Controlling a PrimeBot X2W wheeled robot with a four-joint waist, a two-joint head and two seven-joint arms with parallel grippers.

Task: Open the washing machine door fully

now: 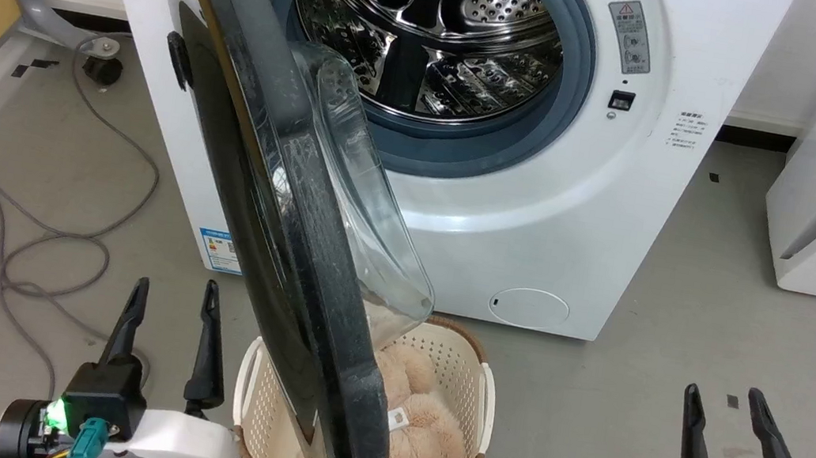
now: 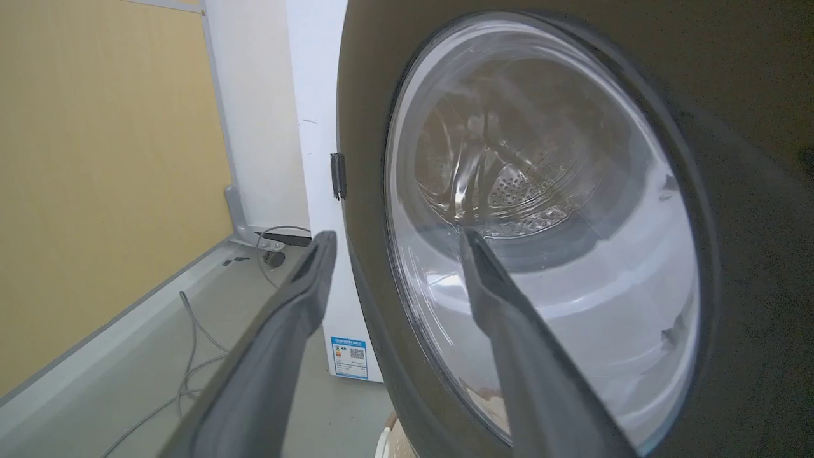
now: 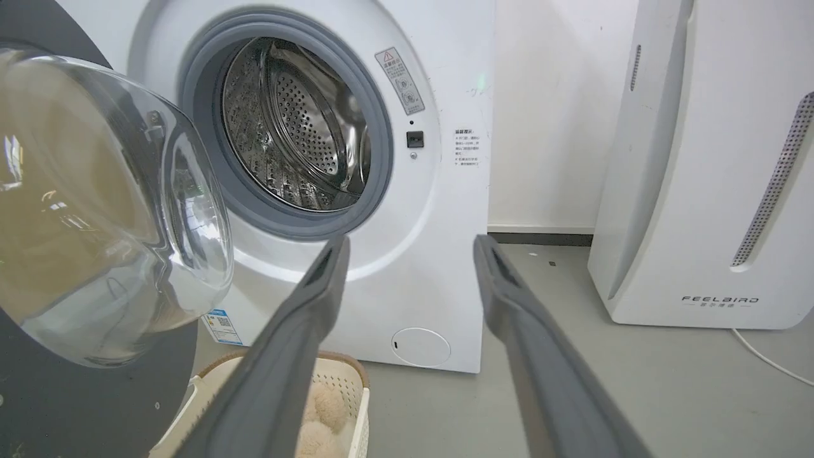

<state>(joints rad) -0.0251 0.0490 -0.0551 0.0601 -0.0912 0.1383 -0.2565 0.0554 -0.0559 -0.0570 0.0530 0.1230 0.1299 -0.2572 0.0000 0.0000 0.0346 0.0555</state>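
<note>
Door (image 1: 278, 243) stands roughly half open, swung out from its hinge on the left side of the machine (image 1: 615, 234), so the head view catches it nearly edge-on with its lower rim hanging over the basket (image 1: 485, 408). Its glossy outer face looks toward the robot's left. The glass bowl (image 1: 372, 200) and the matte inner face look toward the right.

Left gripper (image 1: 177, 283) is the nearer one. It hovers just beside the outer face, fingers spread and holding nothing, and its wrist view has the round window right ahead, slightly to the right. Right gripper (image 1: 723, 391), likewise spread and empty, sits well apart on the inner-face side.

To open fully, the door probably has to swing further toward the left. That would put the left gripper in the door's path, while a push would have to come from the right.
</note>
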